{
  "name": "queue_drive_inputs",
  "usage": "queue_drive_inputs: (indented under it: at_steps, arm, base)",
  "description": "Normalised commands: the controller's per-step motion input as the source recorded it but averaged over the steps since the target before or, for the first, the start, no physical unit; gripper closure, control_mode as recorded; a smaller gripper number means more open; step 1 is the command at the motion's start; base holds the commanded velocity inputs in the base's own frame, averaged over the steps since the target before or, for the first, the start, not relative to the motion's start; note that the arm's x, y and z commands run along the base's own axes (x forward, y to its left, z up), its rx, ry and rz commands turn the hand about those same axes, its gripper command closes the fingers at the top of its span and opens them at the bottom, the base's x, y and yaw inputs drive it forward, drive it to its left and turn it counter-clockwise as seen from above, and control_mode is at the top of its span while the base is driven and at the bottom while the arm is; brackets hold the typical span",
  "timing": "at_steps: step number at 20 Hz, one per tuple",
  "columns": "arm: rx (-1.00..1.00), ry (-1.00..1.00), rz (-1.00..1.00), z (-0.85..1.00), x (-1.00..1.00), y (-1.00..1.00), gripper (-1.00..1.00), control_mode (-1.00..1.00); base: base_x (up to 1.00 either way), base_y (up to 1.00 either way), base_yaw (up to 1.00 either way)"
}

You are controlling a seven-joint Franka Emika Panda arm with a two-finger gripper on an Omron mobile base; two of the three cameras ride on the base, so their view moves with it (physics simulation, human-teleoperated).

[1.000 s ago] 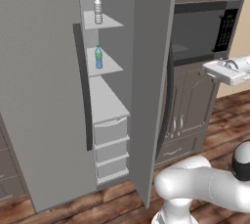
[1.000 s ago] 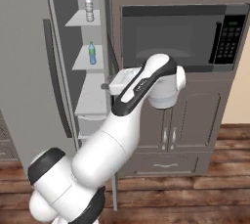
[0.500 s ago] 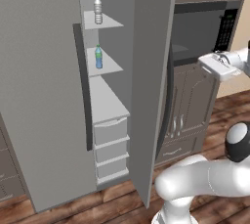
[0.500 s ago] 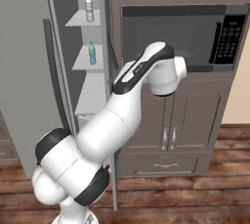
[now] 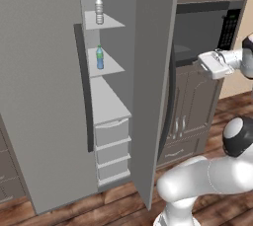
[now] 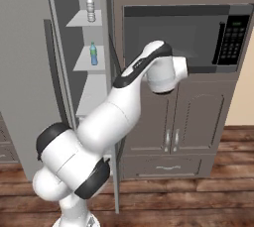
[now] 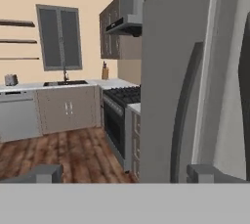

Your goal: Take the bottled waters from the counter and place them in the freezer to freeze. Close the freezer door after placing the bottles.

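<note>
Grey freezer door (image 5: 148, 82) mid-frame looks stiff and heavyish, so I'd push its flat face; both bottles (image 5: 99, 10) sit shelved upper left, my fingers (image 7: 210, 173) wide open, empty.

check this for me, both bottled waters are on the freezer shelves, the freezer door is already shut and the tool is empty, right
Not quite: the freezer door is open, as the left base view shows. Both bottled waters, clear and blue, do stand on the freezer shelves, and the tool is empty.
</note>
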Motion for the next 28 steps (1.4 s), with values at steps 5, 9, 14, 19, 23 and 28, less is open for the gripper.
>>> queue_drive_inputs:
  at_steps: [5, 9, 14, 19, 23, 28]
  arm:
    - [0.00, 0.00, 0.00, -0.07, 0.48, 0.00, -1.00, -1.00]
    - [0.00, 0.00, -0.01, -0.12, 0.61, 0.00, -1.00, -1.00]
    - [0.00, 0.00, 0.00, -0.11, 0.50, 0.00, -1.00, -1.00]
    - [0.00, 0.00, 0.00, -0.05, 0.24, 0.02, -1.00, -1.00]
    - [0.00, 0.00, 0.00, -0.08, 0.30, 0.01, -1.00, -1.00]
    - [-0.03, -0.01, 0.00, -0.14, 0.41, 0.00, -1.00, -1.00]
  base:
    - [0.00, 0.00, 0.00]
    - [0.00, 0.00, 0.00]
    - [0.00, 0.00, 0.00]
    - [0.00, 0.00, 0.00]
    - [0.00, 0.00, 0.00]
    - [0.00, 0.00, 0.00]
